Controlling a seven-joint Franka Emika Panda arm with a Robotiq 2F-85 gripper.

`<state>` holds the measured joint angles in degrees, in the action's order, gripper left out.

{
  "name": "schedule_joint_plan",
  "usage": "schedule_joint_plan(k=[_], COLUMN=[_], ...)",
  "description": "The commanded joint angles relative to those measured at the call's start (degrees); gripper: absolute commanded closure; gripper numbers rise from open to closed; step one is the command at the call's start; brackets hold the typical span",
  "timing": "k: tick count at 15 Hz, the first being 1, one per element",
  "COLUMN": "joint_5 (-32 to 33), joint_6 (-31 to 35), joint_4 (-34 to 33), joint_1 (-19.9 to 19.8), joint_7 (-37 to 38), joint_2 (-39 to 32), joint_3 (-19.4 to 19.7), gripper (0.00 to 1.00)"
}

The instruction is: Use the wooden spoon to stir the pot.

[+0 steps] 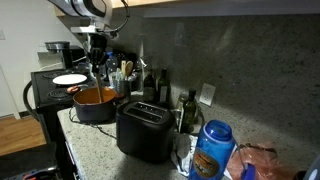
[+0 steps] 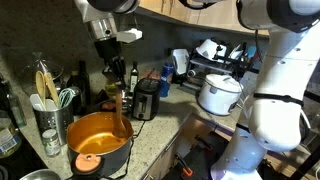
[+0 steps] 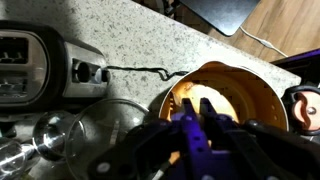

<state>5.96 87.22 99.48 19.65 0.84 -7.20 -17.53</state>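
**A:** Straight to the speckled table point(image 1: 90, 142), where the pot point(image 2: 100, 148) sits near the front edge, its wide orange inside open to the camera.

**B:** And the black toaster point(image 2: 147, 100) is just beside it!

**A:** Look at the jaws, they're clenched on the wooden spoon point(image 2: 122, 112). It hangs nearly upright from them, a touch tilted, with its lower end down inside the pot.

**B:** The wrist view agrees. The pot lies right under the jaws and the handle runs up between them. I can't tell whether the spoon's tip touches the bottom.

**A:** A dark cord point(image 3: 140, 70) trails across the table from the toaster toward the pot's rim.

**B:** A utensil holder point(image 2: 47, 115) stands near the pot, and a white rice cooker point(image 2: 218, 93) sits well apart beyond the toaster.
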Motion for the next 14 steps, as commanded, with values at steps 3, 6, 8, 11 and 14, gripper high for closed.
schedule_joint_plan(k=[3, 6, 8, 11, 14], joint_5=[4.6, 2.2, -0.3, -3.9, -9.4], joint_6=[8.5, 13.7, 14.4, 14.4, 11.8], joint_4=[1.5, 2.2, 2.0, 1.6, 0.7], joint_1=[1.6, 1.2, 0.9, 0.3, -0.8], joint_7=[3.6, 1.6, -0.7, -4.7, -10.4], joint_2=[1.3, 1.4, 1.1, 0.9, 0.3], joint_3=[-0.8, -0.9, -0.9, -0.9, -0.7], gripper=[0.96, 0.96, 0.96, 0.96, 0.96])
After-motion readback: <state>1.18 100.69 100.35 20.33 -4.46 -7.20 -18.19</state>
